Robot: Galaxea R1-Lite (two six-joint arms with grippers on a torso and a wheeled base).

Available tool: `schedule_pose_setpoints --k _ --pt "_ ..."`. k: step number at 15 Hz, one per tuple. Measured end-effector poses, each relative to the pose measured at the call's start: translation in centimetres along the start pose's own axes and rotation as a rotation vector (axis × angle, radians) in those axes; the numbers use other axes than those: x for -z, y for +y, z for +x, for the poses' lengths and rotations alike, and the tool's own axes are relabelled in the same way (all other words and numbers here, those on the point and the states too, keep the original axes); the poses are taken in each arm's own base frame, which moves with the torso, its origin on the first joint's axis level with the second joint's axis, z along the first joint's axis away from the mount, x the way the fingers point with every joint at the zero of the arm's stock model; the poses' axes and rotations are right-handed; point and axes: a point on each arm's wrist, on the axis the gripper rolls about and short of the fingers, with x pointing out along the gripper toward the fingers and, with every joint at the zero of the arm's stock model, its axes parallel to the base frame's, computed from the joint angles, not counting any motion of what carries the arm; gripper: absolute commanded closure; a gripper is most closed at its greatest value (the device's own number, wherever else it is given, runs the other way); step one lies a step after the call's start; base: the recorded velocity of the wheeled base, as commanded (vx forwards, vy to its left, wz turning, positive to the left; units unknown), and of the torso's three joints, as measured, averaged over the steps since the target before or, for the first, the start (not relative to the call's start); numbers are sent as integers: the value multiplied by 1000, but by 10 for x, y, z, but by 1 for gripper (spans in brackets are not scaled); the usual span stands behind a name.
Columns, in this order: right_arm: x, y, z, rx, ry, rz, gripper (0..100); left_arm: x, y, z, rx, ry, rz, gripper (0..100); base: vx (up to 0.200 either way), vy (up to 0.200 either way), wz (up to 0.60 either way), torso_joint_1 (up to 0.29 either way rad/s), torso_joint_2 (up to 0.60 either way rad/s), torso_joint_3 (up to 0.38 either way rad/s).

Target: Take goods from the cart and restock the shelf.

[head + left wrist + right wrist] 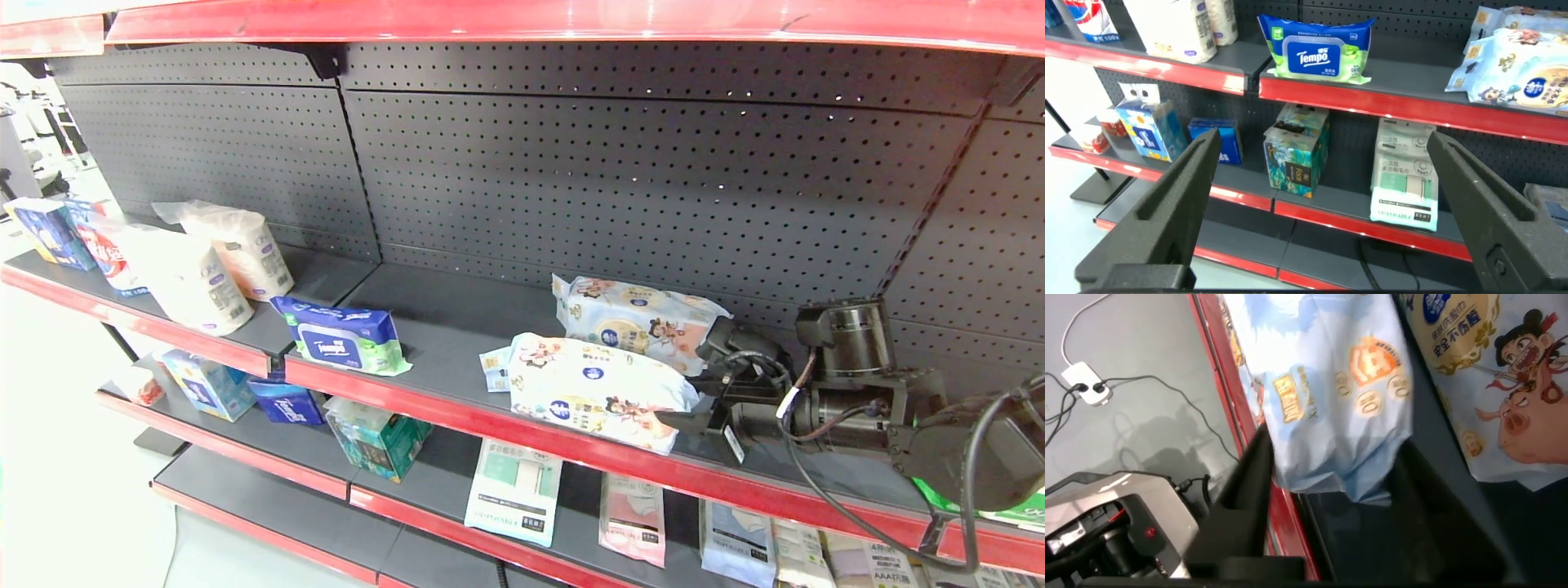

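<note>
Right claw (695, 382) is at the 3 o'clock end of the front wipes pack (592, 390). One finger is at the pack's near corner and the other at its far corner. The right wrist view shows the pack's end filling the gap between the fingers, and the claw is opening. The pack lies flat on the shelf (457, 322), at about 5 o'clock from the centre of the head view, with its long side along the red front edge. A second wipes pack (641, 314) lies flat just behind it at 1 o'clock, and the two appear to overlap slightly. A small sachet (495, 368) lies against the front pack's 9 o'clock end. A blue wipes pack (343, 335) lies farther off at 9 o'clock, at the shelf's front edge. White paper rolls (208, 273) stand at 10 o'clock on the adjoining shelf section. Left claw (1323, 139) has its fingers wide apart and holds nothing. It faces the lower shelf (1388, 233), where a teal box (1297, 159) stands.
</note>
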Motion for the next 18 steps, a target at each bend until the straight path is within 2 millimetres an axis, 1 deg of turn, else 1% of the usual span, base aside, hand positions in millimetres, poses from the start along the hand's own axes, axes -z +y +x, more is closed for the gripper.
schedule_pose_setpoints --k 7,10,13,16,18 --pt "-1 0 0 0 -3 16 0 0 0 0 0 0 0 0 0 0 0 0 0 0" --pt "-2 -2 -5 15 -10 58 0 0 0 0 0 0 0 0 0 0 0 0 0 0" --pt "-5 -4 -17 47 -25 95 0 0 0 0 0 0 0 0 0 0 0 0 0 0" --pt "-8 -8 -40 101 -61 145 0 0 0 0 0 0 0 0 0 0 0 0 0 0" --pt "-10 -5 -61 141 -92 218 0 0 0 0 0 0 0 0 0 0 0 0 0 0"
